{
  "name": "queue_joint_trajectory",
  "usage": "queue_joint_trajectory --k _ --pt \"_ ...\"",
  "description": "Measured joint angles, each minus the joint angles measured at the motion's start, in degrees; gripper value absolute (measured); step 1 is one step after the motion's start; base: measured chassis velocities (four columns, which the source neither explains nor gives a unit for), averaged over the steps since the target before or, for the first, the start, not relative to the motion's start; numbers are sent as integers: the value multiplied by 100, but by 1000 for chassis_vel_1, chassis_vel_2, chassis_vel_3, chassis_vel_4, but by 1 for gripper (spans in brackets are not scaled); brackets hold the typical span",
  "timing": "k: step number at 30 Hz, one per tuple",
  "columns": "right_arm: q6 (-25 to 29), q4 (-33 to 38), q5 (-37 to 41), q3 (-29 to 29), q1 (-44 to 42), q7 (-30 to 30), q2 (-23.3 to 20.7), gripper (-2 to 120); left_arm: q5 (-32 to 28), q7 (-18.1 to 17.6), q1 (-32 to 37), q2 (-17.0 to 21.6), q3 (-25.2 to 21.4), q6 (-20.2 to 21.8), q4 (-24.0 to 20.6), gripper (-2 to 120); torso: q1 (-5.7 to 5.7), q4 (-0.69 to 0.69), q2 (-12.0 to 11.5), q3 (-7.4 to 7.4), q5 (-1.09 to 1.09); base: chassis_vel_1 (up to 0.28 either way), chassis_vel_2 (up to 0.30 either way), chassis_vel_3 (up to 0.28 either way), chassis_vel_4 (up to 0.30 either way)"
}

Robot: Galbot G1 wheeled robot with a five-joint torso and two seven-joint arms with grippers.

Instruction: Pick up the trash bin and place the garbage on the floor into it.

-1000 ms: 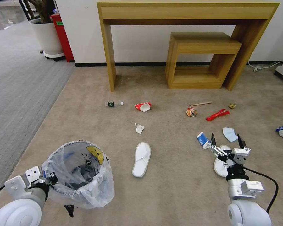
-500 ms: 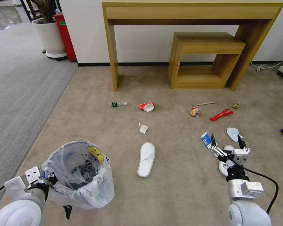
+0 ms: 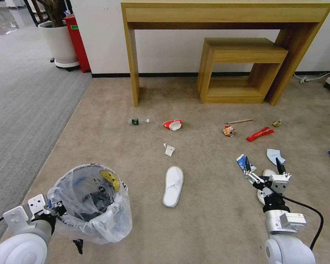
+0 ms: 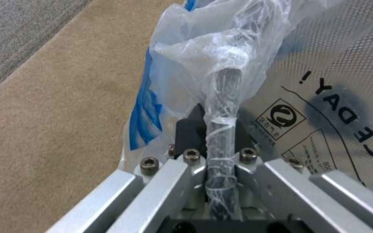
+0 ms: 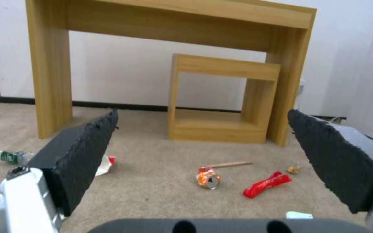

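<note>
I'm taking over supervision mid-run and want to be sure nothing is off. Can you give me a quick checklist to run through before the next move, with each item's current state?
1. Left tool shut on the trash bin rim, through the bag: ok.
2. Trash bin upright with its mouth open: ok.
3. Right tool open with nothing in it: ok.
4. Right tool lined up over a piece of garbage: cannot tell; it hangs above a white slipper and beside the blue-white carton.
5. Floor around the other white slipper free of obstacles: ok.
6. Litter already in the bin: cannot tell.
</note>
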Motion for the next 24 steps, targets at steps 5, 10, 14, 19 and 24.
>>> queue_joint_trajectory --k 5,10,14,19,24 --pt "44 -38 13 -4 9 -10 0 100 -14 0 -35 27 -2 -1 33 1 0 0 0 0 0 0 0 0 0" --pt "-47 17 -19 20 -18 -24 -1 100 -17 0 -54 36 -1 -1 54 1 0 1 0 0 0 0 0 0 0" --pt "-79 37 -35 33 -34 -35 -2 100 -18 0 -58 42 2 -3 54 1 0 0 0 0 0 0 0 0 0" --pt "-101 61 -43 30 -41 -41 0 100 -17 -1 -32 47 2 -6 29 1 0 0 0 -1 0 -9 13 9 -7" --pt "-103 70 -48 16 -37 -52 7 100 -18 0 -14 55 -9 -10 9 1 0 0 0 0 0 -58 79 77 -64"
